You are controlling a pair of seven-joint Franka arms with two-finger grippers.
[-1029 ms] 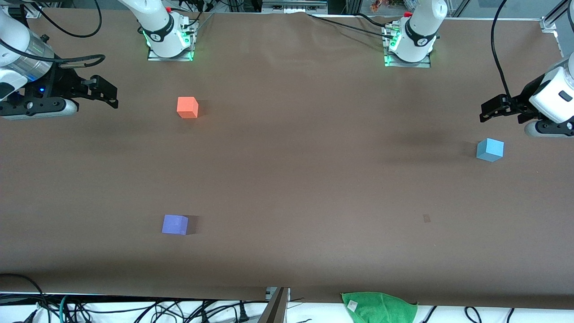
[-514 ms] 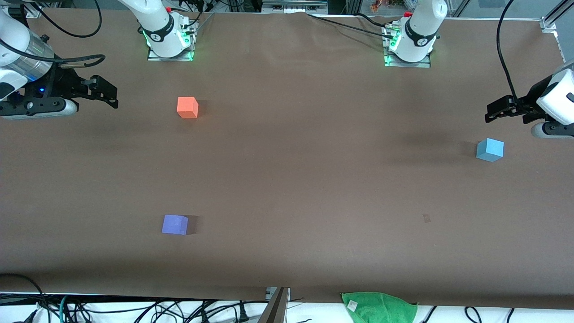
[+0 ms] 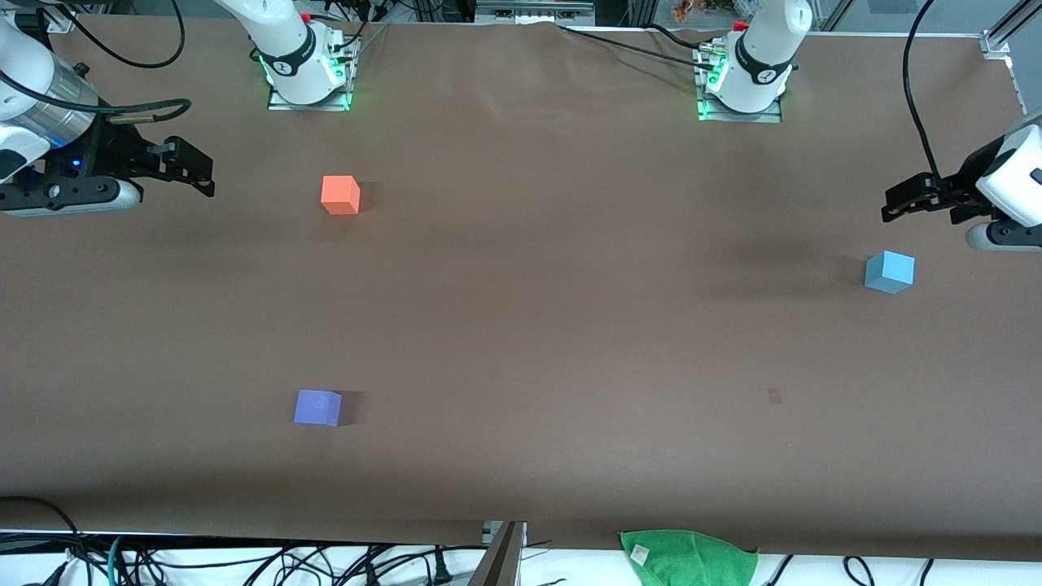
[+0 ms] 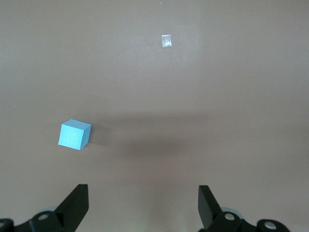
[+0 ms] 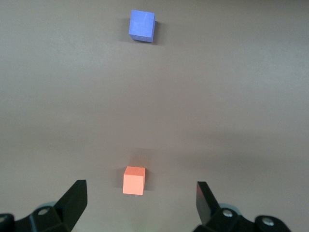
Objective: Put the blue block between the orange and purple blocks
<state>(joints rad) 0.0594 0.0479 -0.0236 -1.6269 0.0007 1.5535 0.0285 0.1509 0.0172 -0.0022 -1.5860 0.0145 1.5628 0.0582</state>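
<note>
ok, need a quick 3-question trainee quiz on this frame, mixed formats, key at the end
1. True or false: the small light sky-blue matte cube lies between the bright orange matte cube and the violet-purple matte cube.
2. Which of the three cubes is nearest the front camera? A) orange B) purple C) blue
3. Fill in: the left gripper, up in the air by the blue cube at the left arm's end of the brown table, and the right gripper, at the right arm's end, both have jaws that are ____.

Key: 1 false; 2 B; 3 open.
</note>
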